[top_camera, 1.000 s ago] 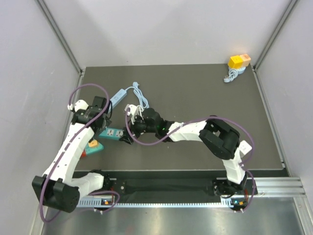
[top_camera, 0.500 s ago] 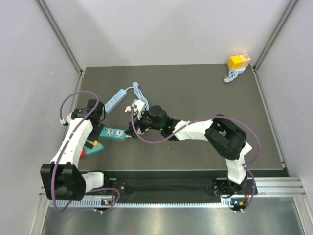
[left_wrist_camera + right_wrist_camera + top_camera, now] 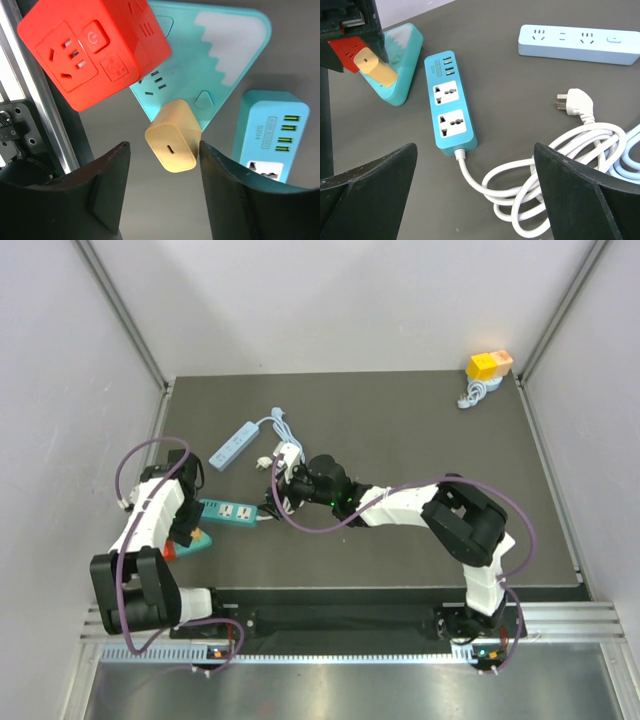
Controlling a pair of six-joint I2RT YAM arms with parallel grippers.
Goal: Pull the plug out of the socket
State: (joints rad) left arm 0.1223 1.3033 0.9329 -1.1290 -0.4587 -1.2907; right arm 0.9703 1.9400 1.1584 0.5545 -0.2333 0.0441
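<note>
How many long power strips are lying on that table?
2: a teal strip at near left, a pale blue strip just behind it. Others could be hidden.

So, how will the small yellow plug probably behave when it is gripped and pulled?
The yellow plug looks like a stiff, smooth block with rounded edges, so a grip may slip. It is small, probably light. The teal socket holding it looks unfastened, so it may lift along too.
</note>
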